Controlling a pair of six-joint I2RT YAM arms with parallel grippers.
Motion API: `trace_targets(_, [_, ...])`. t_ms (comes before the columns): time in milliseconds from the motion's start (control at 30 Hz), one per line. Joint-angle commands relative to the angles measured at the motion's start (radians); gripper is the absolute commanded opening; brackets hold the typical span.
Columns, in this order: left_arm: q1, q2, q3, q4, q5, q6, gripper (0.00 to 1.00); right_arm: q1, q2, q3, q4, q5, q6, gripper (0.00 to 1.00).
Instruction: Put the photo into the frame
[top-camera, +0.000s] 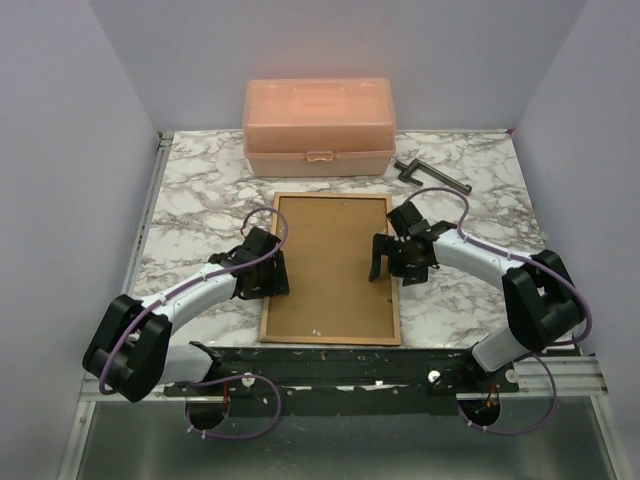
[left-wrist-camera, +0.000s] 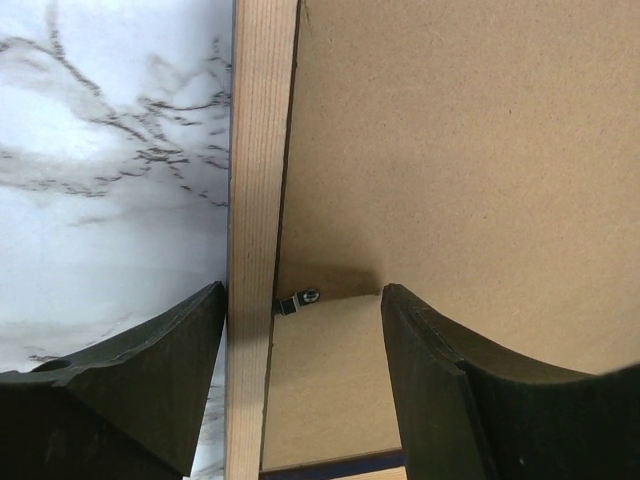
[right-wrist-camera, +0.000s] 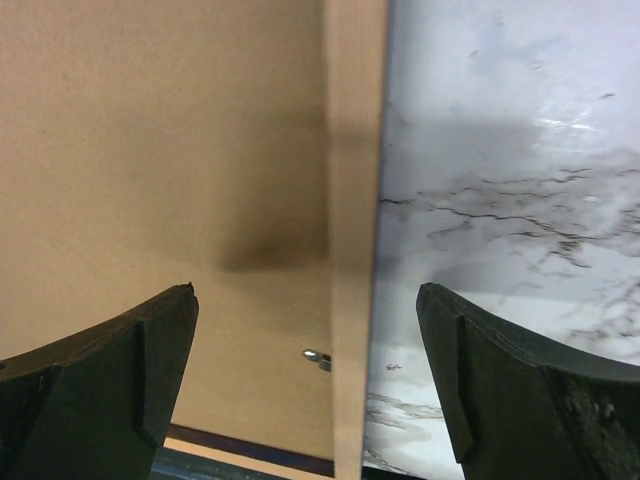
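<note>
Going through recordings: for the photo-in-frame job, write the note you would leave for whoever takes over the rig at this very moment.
Left gripper: open, fingers astride the left rail of the frame, not clamped.
Right gripper: open, astride the right rail.
Frame: face down mid-table, tan back up, with the brown backing board seated in it.
Photo: not visible in any view, so it may or may not lie under the board.
Done: the board is in the frame.
Left: confirm the photo is inside, and probably check the small clip at the board's edge.

Thin frame (top-camera: 330, 341), flat, face down, tan wood back up
</note>
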Motion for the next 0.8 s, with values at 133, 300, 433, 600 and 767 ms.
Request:
trace_targets(133, [-0.134,0.062,0.005,0.056,0.107,-0.096,0.63,0.0,-0.002,0.004,0.019,-0.114,-0.015,1.0])
trace_targets(300, [-0.239,0.101,0.064,-0.007,0.078,-0.146,0.63,0.0,-0.07,-0.033,-0.019,-0.123,-0.012,1.0])
trace_targets(433, [-0.299,0.101,0.08,-0.039,0.057,-0.189,0.63,0.001,-0.124,-0.073,-0.047,-0.142,-0.003,1.0])
trace_targets(600, [-0.368,0.068,0.064,-0.063,0.045,-0.263,0.63,0.001,-0.211,-0.122,-0.081,-0.17,0.021,1.0])
trace_targets(767, [-0.444,0.054,0.034,-0.065,0.021,-0.341,0.63,0.001,-0.257,-0.165,-0.087,-0.183,0.041,1.0])
